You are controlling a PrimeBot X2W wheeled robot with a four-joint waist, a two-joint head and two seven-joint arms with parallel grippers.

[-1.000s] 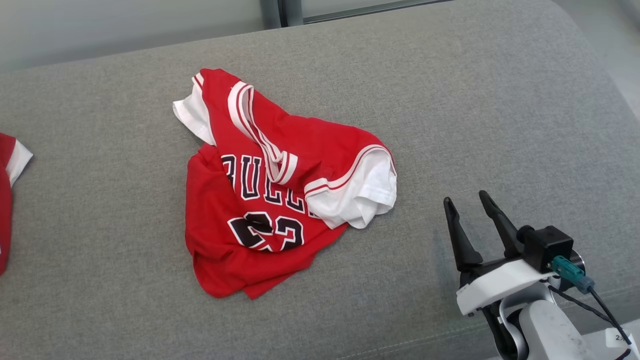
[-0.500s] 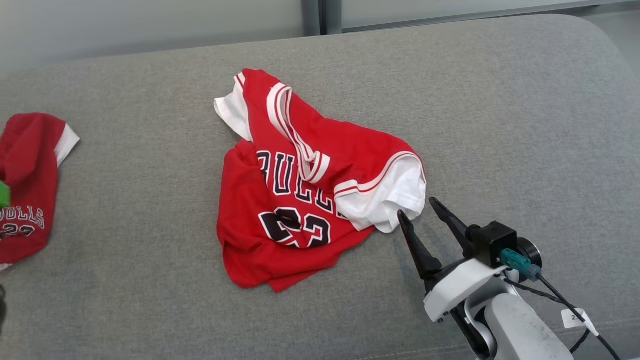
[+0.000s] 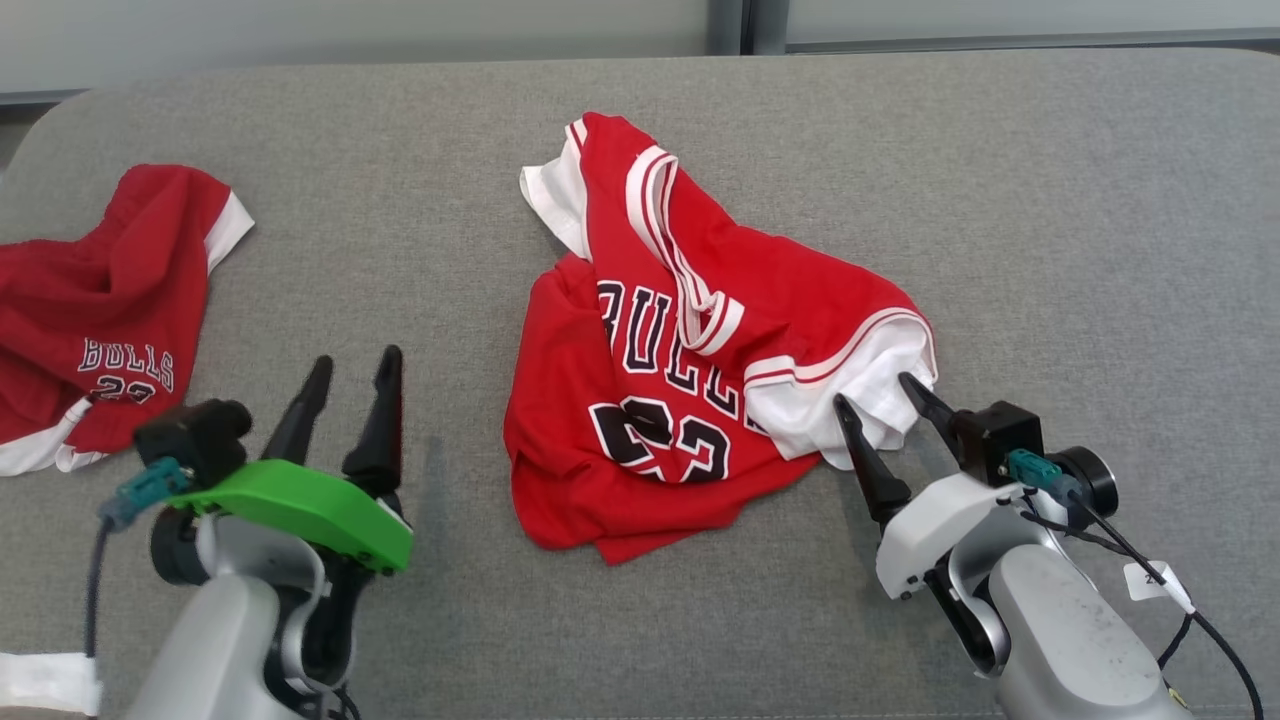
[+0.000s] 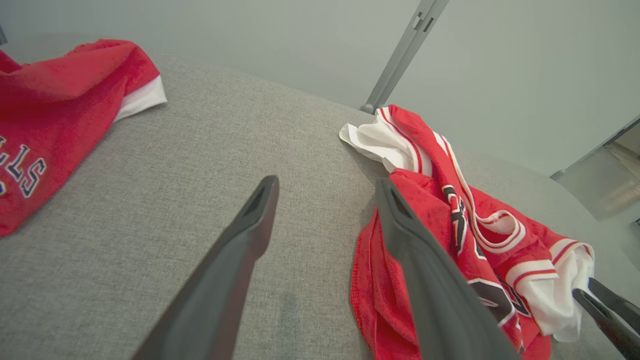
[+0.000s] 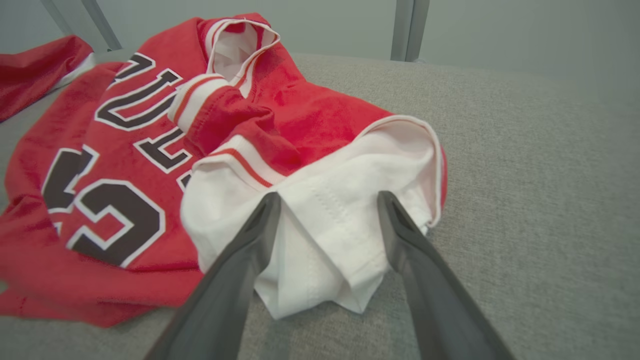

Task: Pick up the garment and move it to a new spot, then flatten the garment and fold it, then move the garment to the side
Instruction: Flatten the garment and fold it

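Note:
The garment (image 3: 690,330) is a red jersey with white sleeves and dark "BULLS" lettering, lying crumpled in the middle of the grey upholstered surface (image 3: 1080,200). My right gripper (image 3: 872,390) is open at the jersey's right edge. In the right wrist view its fingers stand on either side of the white sleeve (image 5: 325,235), with the right gripper (image 5: 328,197) open around it. My left gripper (image 3: 357,357) is open over bare fabric, left of the jersey and apart from it. The left wrist view has the left gripper (image 4: 326,185) open with the garment (image 4: 430,210) just to its right.
A second red garment (image 3: 100,300) with the same lettering lies at the surface's left edge, and it also appears in the left wrist view (image 4: 60,95). A pale wall and a metal post (image 3: 735,25) run behind the surface's far edge.
The camera has swung left, so the whole picture shifted right. My right gripper has closed in on the white sleeve and now straddles it. The left gripper has come into view.

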